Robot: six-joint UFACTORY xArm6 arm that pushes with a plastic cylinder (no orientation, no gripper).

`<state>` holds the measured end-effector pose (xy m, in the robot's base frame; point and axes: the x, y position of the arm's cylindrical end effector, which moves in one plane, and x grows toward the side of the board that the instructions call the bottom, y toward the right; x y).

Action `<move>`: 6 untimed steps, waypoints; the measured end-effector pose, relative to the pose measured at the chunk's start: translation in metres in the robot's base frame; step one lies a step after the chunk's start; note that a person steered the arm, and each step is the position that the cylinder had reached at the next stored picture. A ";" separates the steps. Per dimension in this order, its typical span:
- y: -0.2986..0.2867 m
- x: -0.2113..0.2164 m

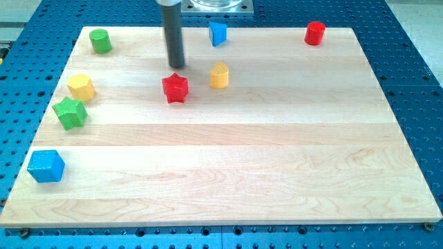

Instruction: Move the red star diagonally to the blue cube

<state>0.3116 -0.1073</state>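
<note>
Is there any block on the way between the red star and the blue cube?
Nothing visible blocks it. The red star has bare board toward the blue cube; the green star sits just above that line. My tip is just behind the red star.

Rod (172, 34) cut off by top edge above red star (175, 88); mount plate (218, 7) right of rod also cropped. Small blue block (218, 33) near plate: shape unclear.

No readable text, labels or numbers anywhere.
</note>
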 end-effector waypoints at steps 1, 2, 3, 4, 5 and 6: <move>-0.010 0.017; -0.010 0.035; 0.006 0.089; 0.038 0.134; 0.028 0.137; -0.040 0.155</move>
